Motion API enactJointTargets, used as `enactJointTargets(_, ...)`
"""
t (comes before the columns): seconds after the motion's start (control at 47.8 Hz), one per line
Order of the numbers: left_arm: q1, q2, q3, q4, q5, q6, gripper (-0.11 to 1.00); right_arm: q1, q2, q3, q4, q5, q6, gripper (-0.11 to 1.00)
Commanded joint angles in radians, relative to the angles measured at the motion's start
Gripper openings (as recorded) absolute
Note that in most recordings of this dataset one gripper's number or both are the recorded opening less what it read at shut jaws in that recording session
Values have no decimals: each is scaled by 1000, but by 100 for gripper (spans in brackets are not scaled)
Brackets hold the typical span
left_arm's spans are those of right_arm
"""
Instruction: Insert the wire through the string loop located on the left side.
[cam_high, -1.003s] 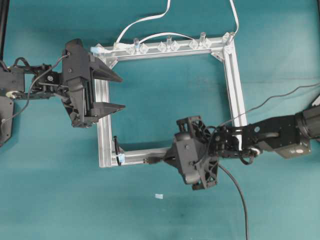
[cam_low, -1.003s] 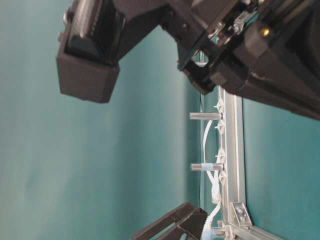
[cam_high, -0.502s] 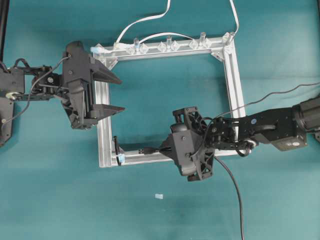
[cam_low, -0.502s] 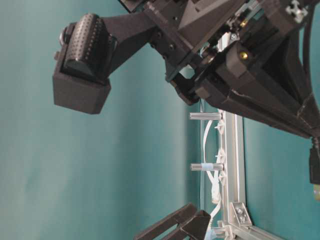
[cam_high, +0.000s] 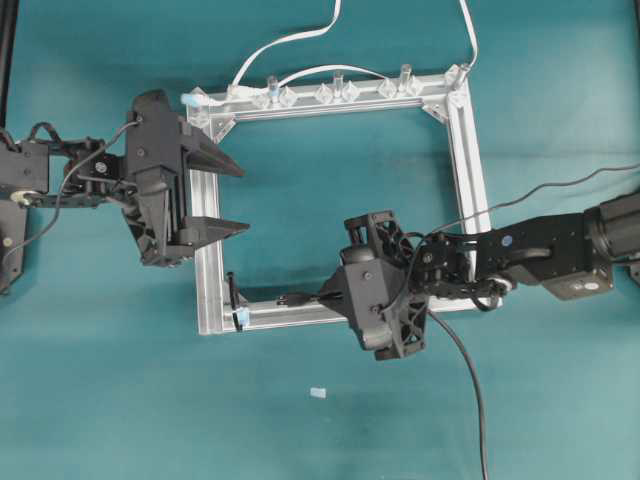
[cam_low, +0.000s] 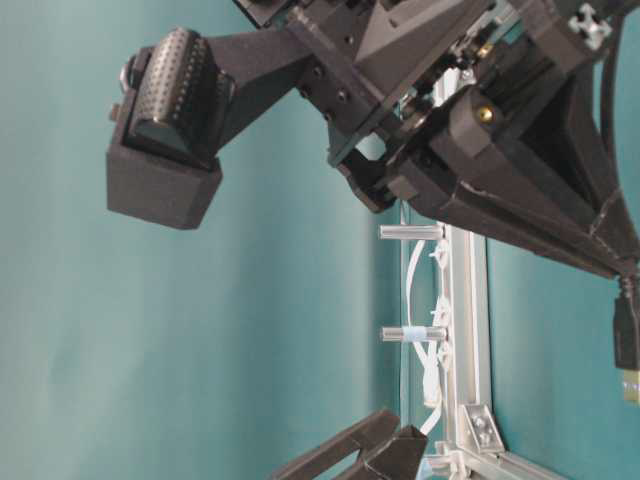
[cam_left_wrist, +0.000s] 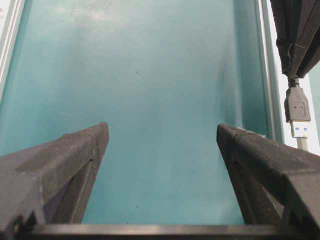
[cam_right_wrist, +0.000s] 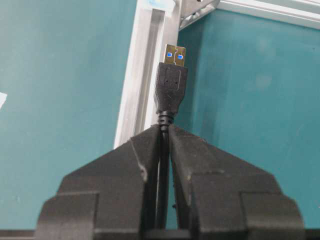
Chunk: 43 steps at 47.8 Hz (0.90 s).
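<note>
I am carrying the wire (cam_high: 478, 400) in my right gripper (cam_high: 322, 298), the jaws clenched on the cable just behind its black plug (cam_right_wrist: 170, 90). The plug is sticking out past my fingertips (cam_right_wrist: 150, 142) with its metal tip bared, and it is hanging over the lower bar of the aluminium frame (cam_high: 466, 150), pointing along that bar toward the lower left corner. The rest of the wire is trailing back from my right wrist and running off the bottom edge of the overhead view.

The string loop (cam_high: 232, 293) is standing at that lower left corner of the frame, with its light-blue tape bit (cam_high: 240, 318) at the base. The plug is sitting near the loop but apart from it, a short stretch of bar lying between them.

My left gripper (cam_high: 230, 197) is hovering over the frame's left bar, above the loop in the overhead view, its jaws spread wide and grasping nothing. From the left wrist camera I am seeing the plug off to the right, beyond my right finger (cam_left_wrist: 265, 170).

White cables (cam_high: 290, 40) are running along the frame's top bar, past clear plastic clips (cam_high: 335, 92), and a small pale scrap (cam_high: 318, 392) is lying on the teal table (cam_high: 120, 400) below the frame.
</note>
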<state>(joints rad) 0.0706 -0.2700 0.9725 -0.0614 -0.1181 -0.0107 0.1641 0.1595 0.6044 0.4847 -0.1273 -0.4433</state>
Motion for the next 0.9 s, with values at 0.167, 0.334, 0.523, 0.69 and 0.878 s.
enactJointTargets(0.167,-6,-15,-15,2,-5,-9,91,-3,-35,-21,-5,-9,-2,10)
enactJointTargets(0.334,-8,-34,-11,3,18,-8,91,-3,-35,-23,-5,-11,0,10)
enactJointTargets(0.523,-20,-103,8,3,124,-5,91,-3,-35,-23,-5,-12,-2,10)
enactJointTargets(0.69,-54,-176,48,3,232,-8,91,-3,-35,-25,-5,-15,-2,10)
enactJointTargets(0.878,-78,-250,87,2,307,-9,91,-3,-35,-25,-5,-18,-2,10)
